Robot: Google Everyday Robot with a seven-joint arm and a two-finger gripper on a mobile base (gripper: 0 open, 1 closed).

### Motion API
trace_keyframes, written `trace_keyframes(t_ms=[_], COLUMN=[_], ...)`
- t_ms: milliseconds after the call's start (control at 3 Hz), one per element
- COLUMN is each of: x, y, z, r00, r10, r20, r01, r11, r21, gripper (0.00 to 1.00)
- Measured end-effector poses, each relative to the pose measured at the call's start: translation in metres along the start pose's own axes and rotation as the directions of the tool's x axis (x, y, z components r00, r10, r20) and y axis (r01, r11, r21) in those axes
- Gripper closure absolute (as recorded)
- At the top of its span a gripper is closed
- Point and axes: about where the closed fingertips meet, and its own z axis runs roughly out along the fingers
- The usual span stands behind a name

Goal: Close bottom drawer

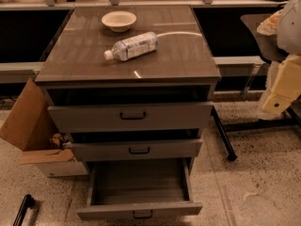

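Bottom centre: the bottom drawer [139,192] stands pulled far out, its box empty, its handle [142,214] nearest the viewer. Step in hand: the approach, with no contact made yet. The next move likely calls for bringing the claw [277,98] down to the front panel and pushing straight back. Right edge, mid-height: the claw hangs well apart from the drawer, wide open. Beyond: bottle [131,46] and bowl [118,20] on the surface [188,55].

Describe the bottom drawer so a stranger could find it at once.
Find the grey-brown cabinet bearing a bottle; the gripper hangs to its right. The bottom drawer is lowest of three and the only one pulled far out, its box exposed.
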Motion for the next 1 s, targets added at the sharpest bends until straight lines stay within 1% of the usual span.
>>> trace_keyframes(t_ms=[333, 667, 1000], x=[0.000, 0.007, 0.019], y=[0.000, 0.006, 0.021], z=[0.000, 0.017, 0.052], r00=[1.000, 0.999, 0.995], r10=[0.000, 0.008, 0.023], r20=[0.002, 0.039, 0.095], r01=[0.000, -0.006, -0.011], r11=[1.0000, 0.9992, 0.9922], r21=[0.001, -0.039, -0.124], gripper=[0.00, 0.00, 0.00])
